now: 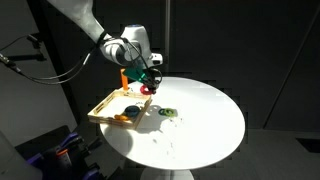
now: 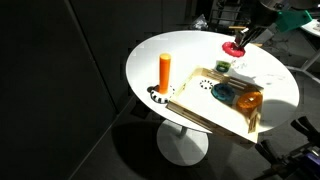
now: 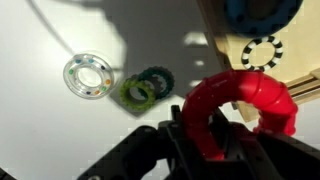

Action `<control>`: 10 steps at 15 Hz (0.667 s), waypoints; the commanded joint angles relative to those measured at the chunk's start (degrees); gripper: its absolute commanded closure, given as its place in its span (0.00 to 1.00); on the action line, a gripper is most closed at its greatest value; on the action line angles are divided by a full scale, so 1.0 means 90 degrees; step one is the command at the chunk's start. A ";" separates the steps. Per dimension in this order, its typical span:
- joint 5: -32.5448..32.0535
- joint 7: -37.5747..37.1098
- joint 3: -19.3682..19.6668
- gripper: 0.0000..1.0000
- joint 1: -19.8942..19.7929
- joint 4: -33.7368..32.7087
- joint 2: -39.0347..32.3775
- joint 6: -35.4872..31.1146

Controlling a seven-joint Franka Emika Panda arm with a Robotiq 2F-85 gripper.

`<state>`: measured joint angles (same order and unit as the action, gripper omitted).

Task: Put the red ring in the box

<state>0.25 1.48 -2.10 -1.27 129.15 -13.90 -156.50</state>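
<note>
Item: your Robotiq gripper (image 1: pixel 148 77), fingers clamped on the chunky red plastic ring (image 3: pixel 245 100), which is held aloft just outside the rim of the shallow square light-wood box (image 3: pixel 225 55). Handling, as judged: light, stiff, slick, best pinched across its band. Orientation: seemingly near flat, hole upward; being round, it has no long axis.

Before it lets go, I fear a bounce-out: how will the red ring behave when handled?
The red ring is probably stiff: its arc looks undistorted while clamped in the gripper. Its surface looks glossy, so likely smooth plastic, somewhat slippery. Being round, it might roll if it lands on edge in the box.
</note>
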 commanded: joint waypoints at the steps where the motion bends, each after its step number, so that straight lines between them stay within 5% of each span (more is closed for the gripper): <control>1: 0.0429 0.0320 -0.0266 0.91 0.0053 0.0336 0.0541 0.0434; 3: 0.0494 0.0394 -0.0332 0.89 0.0129 0.0477 0.0737 0.0615; 5: 0.0393 0.0347 -0.0315 0.41 0.0215 0.0578 0.0919 0.0832; 7: 0.0349 0.0358 -0.0288 0.38 0.0266 0.0643 0.1101 0.1073; 10: 0.0426 0.0559 -0.0269 0.17 0.0274 0.0664 0.1346 0.1451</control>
<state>3.07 3.65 -4.97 1.03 133.93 -5.44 -147.12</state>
